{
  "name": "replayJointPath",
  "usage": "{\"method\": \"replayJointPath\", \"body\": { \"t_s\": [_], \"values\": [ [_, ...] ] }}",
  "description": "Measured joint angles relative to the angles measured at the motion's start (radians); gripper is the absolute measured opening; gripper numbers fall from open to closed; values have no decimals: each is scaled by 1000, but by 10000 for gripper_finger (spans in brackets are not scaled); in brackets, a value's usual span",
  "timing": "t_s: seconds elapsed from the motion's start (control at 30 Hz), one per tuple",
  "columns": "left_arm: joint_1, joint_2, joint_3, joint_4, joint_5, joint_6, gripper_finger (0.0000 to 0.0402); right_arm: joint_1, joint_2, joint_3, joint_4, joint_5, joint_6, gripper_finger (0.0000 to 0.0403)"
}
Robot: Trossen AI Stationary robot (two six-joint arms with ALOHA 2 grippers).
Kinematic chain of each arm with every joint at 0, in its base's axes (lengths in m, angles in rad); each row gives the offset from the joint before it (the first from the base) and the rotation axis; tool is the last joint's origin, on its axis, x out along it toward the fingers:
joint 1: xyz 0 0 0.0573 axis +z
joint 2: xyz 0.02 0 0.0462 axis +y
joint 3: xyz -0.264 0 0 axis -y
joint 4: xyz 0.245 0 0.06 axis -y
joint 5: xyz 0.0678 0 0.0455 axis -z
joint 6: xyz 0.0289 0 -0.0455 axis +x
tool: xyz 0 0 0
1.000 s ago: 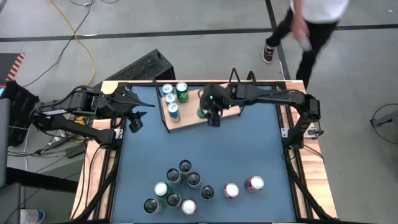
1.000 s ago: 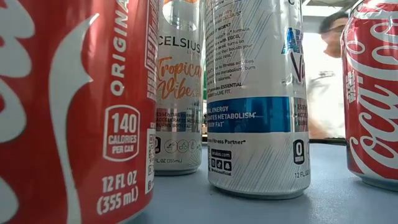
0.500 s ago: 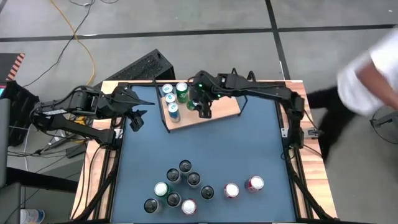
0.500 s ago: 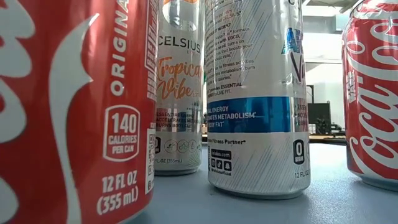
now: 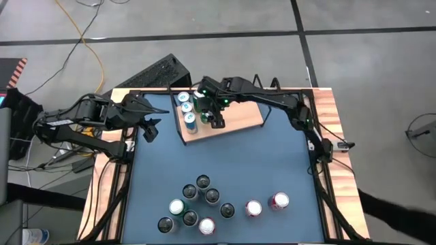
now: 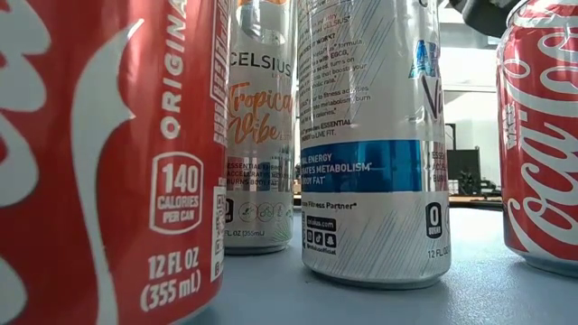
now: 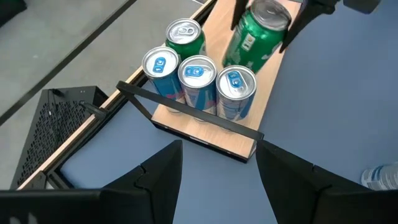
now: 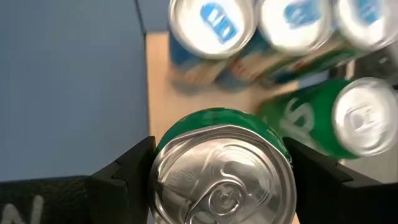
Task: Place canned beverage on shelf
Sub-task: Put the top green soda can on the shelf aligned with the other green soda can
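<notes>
Fingers of the right gripper (image 5: 212, 114) are clamped on a green can (image 7: 257, 34), one dark finger on each side of its body, as the right wrist view shows from directly above the lid. That can is a standard aluminium beverage can: green body with white lettering, plain silver lid with a pull tab. Its long axis runs close to vertical, lid uppermost, leaning slightly in the left wrist view. It is held over the shelf (image 5: 245, 117), just beside the cans already standing there; whether its base touches the board cannot be determined.

On the shelf, a light-wood board in a thin black wire frame at the far side of the blue table (image 5: 272, 163), four cans stand upright at the left end: three blue cans (image 7: 198, 73) in a row and a second green can (image 7: 185, 36) to the right of the row's far end.

Left gripper (image 5: 148, 129) waits at the table's left edge, near the shelf's end, its fingers apart and gripping nothing.

At the near side of the table a cluster of further cans (image 5: 197, 204) stands upright, among them two red cans (image 5: 267, 203), well apart from the shelf.
</notes>
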Motion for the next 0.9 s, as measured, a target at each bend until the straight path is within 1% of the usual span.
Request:
{"method": "replayJointPath", "body": {
  "t_s": [0.17, 0.3, 0.47, 0.57, 0.9],
  "values": [
    [0, 0, 0, 2, -3, 0, 193, -4, 16, 0, -17, -6, -1, 279],
    [0, 0, 0, 3, -9, 0, 193, -9, 27, 0, 9, -47, -7, 279],
    [0, 0, 0, 2, -11, 0, 193, -19, 27, -1, 17, -58, -7, 279],
    [0, 0, 0, 2, -13, 0, 193, -27, 27, -1, 14, -85, -7, 279],
    [0, 0, 0, 3, -15, 1, 193, -33, 25, -54, 70, -102, -5, 281]
  ]
}}
